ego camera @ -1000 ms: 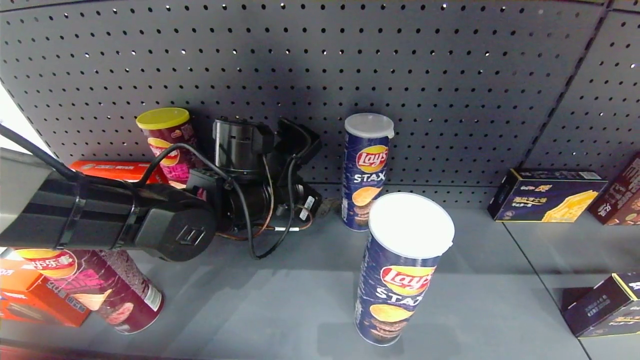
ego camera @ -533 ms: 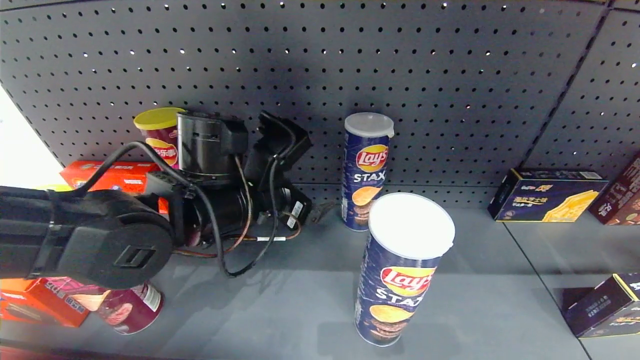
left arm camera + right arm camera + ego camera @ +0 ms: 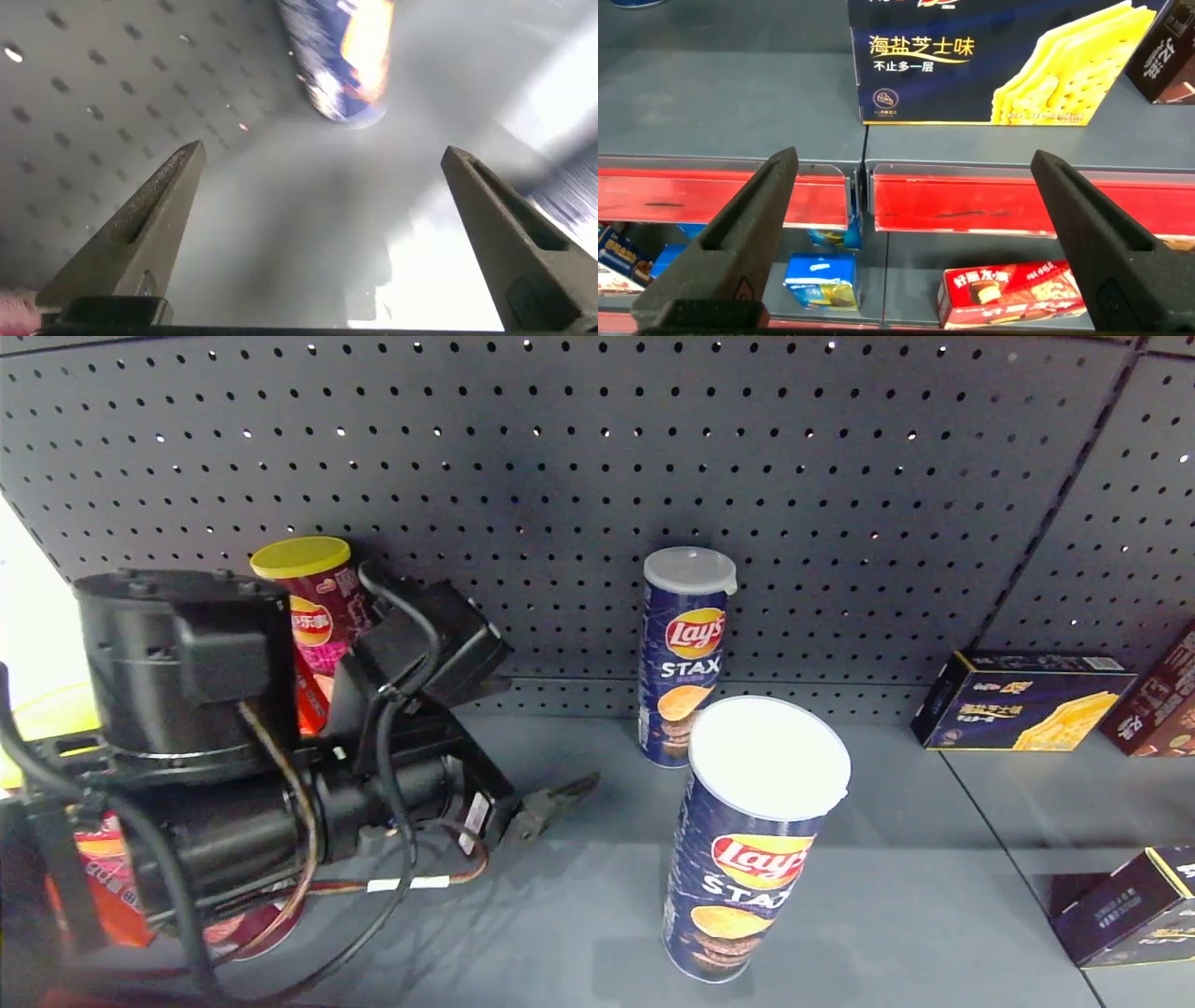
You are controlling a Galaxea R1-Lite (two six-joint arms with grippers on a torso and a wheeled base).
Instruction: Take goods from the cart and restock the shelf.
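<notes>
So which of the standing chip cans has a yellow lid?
The maroon can at the back left, by the pegboard; the rear blue can and the front blue can have pale lids.

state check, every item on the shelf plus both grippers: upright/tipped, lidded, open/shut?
Front blue can: upright, lid on.
Rear blue can: upright, lid on, behind the front one.
Maroon can: standing, yellow lid on.
Navy box: closed, standing on its long edge.
Left gripper: open, empty.
Right gripper: open, empty.
</notes>
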